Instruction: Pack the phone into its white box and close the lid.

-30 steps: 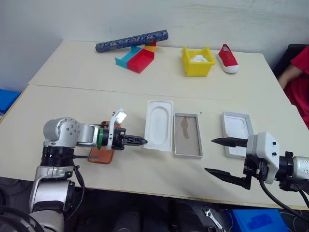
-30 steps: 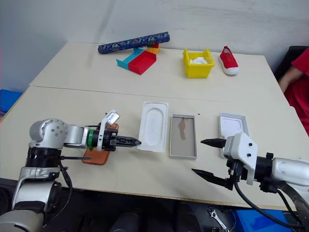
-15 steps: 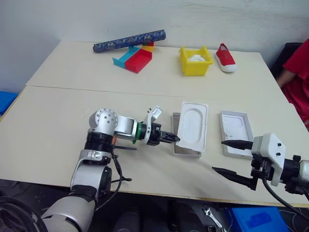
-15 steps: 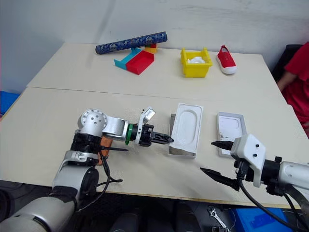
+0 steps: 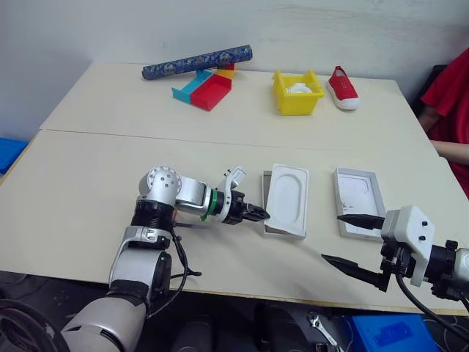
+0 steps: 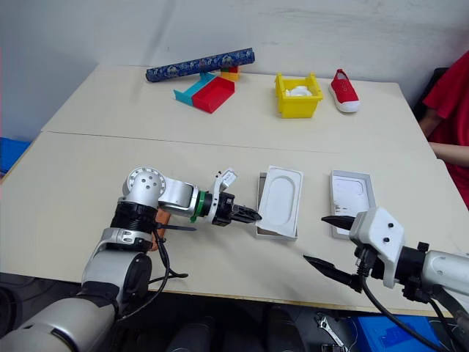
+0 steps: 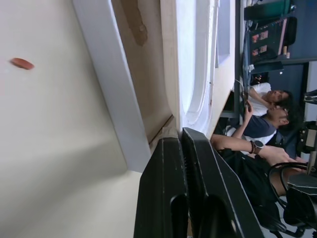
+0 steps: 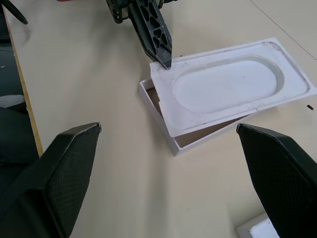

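Readable text: none — no words, brand or number can be made out.
White insert (image 8: 228,87): blank.
Yellow bin (image 5: 299,93): plain sides, no label.
Patterned roll (image 5: 196,62): ornament only — no letters legible.

We see the white rounded-corner plastic insert (image 5: 286,199) lying askew on the shallow white-rimmed cardboard box (image 8: 163,125), with the all-white shallow rectangular lid (image 5: 358,192) to their right.

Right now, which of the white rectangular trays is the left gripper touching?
The white rounded-corner insert with the oval hollow, lying askew on the brown-floored white box; the shut left gripper pinches its corner. The all-white lid lies apart.
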